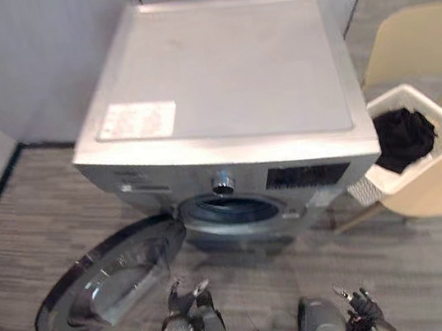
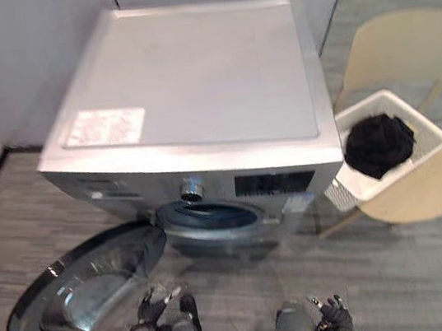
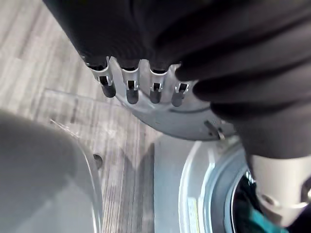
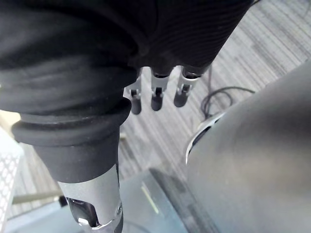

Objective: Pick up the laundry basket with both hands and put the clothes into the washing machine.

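Observation:
A white laundry basket [image 1: 439,111] sits on a beige chair [image 1: 419,40] just right of the silver washing machine [image 1: 216,75]. A bundle of black clothes [image 1: 403,138] lies in the basket. The machine's round door [image 1: 105,278] hangs wide open to the left, baring the drum opening [image 1: 228,210]. My left hand [image 1: 185,304] is low in front of the machine, between door and drum, with relaxed fingers [image 3: 131,90] that hold nothing. Lower right, my right hand [image 1: 361,311] is also empty, its fingers [image 4: 156,94] loose. Both hands are well short of the basket.
Grey walls stand behind and to the left of the machine. Grey wood-look floor [image 1: 436,266] lies open between my hands and the chair. The open door takes up the floor at the front left.

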